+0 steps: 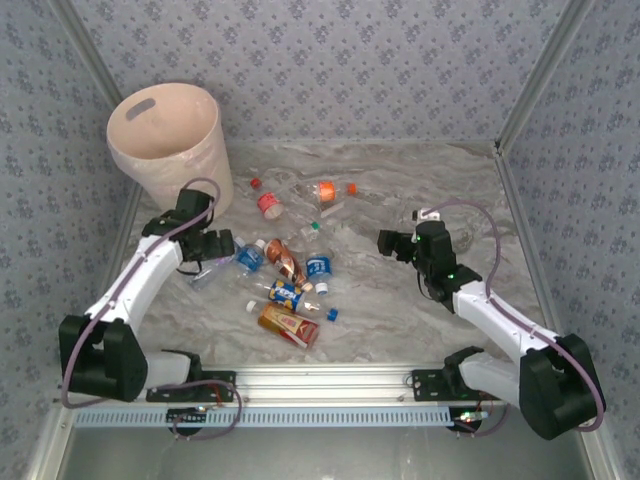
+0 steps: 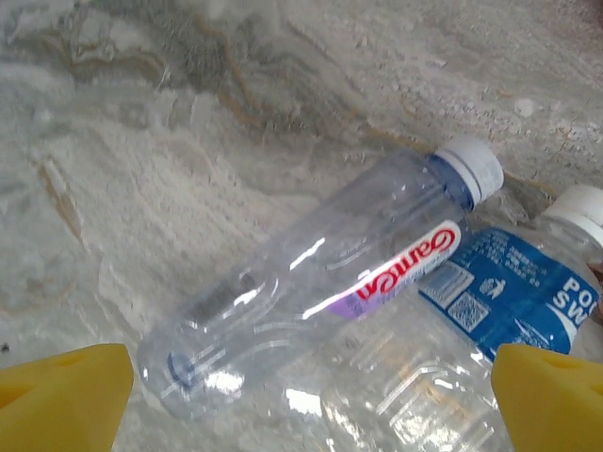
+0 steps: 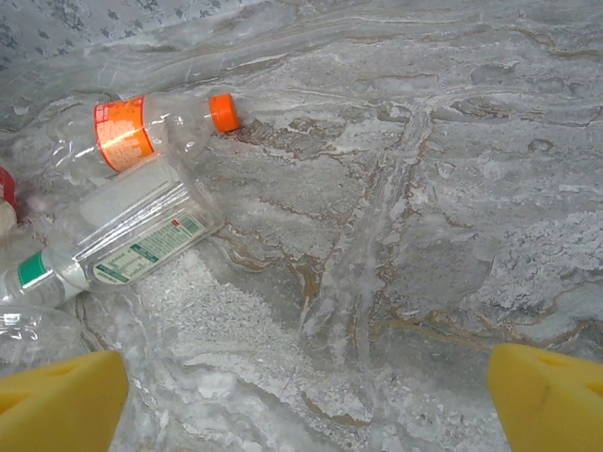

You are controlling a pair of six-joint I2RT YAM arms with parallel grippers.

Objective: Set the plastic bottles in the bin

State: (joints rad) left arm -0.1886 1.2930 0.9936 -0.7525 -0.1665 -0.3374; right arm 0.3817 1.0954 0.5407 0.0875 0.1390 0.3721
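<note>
From my station I read both sets of jaws as spread wide, gripping nothing. The left gripper (image 1: pixel 222 250) hovers over a clear white-capped bottle (image 2: pixel 311 282), with a blue-labelled bottle (image 2: pixel 509 292) touching it at 4 o'clock. The right gripper (image 1: pixel 385 243) sits at 3 o'clock of the scattered bottles (image 1: pixel 285 270). The bin (image 1: pixel 203 160) stands upright at 10 o'clock on the table (image 1: pixel 400 290).

Top view: bright, even, diffuse light. Bin (image 1: pixel 165 140) throws only a faint, soft shadow on the bench (image 1: pixel 400 190) at its foot. Left wrist view: white glare streaks on the clear bottle (image 2: pixel 311 273); picture slightly soft. Yellow pads (image 2: pixel 57 395) out of focus in both wrist views.
</note>
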